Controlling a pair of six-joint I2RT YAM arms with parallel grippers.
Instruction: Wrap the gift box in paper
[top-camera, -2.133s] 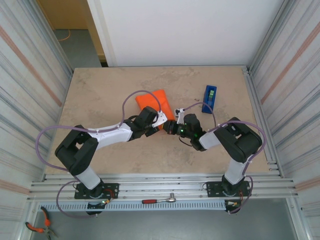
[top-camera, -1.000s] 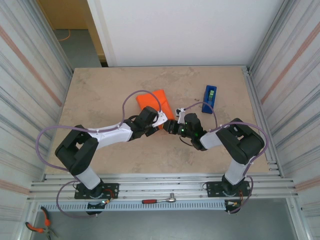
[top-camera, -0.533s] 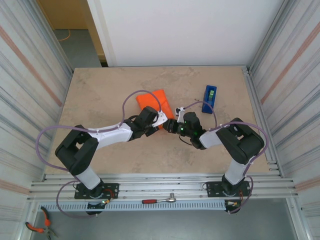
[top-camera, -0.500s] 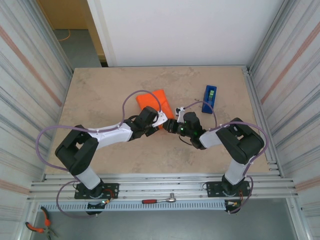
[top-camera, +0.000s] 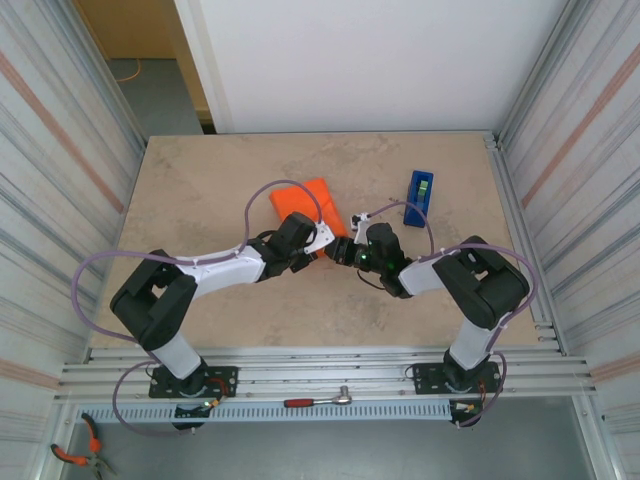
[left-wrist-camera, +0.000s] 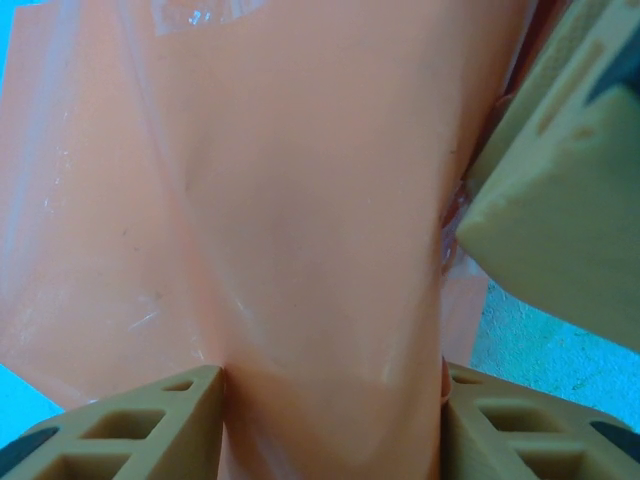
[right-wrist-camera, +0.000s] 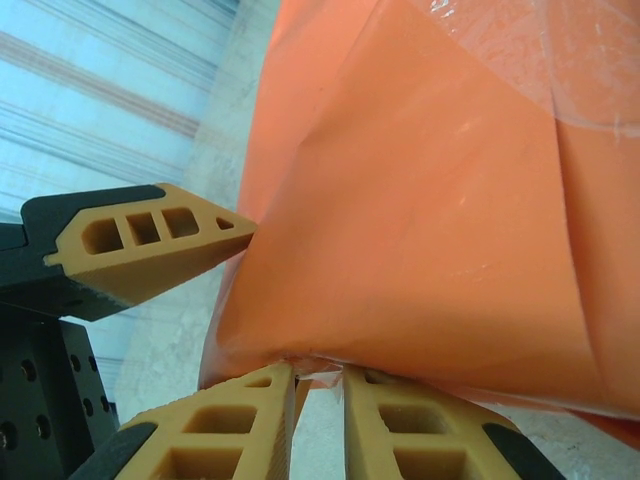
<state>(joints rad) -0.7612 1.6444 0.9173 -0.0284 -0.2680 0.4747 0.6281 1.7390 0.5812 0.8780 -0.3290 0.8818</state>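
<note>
The orange paper lies folded at the middle of the table, well left of the blue tape dispenser, with the left gripper clasping a broad fold between half-spread fingers and the right gripper at its lower edge, fingers nearly together.

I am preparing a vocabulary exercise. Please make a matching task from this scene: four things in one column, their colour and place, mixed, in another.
1 paper
2 dispenser
3 ratchet
4 pliers

A blue, table right side
B red handle, front rail
C orange, table middle
D orange handles, near left corner

Pairs: 1-C, 2-A, 3-B, 4-D
</note>
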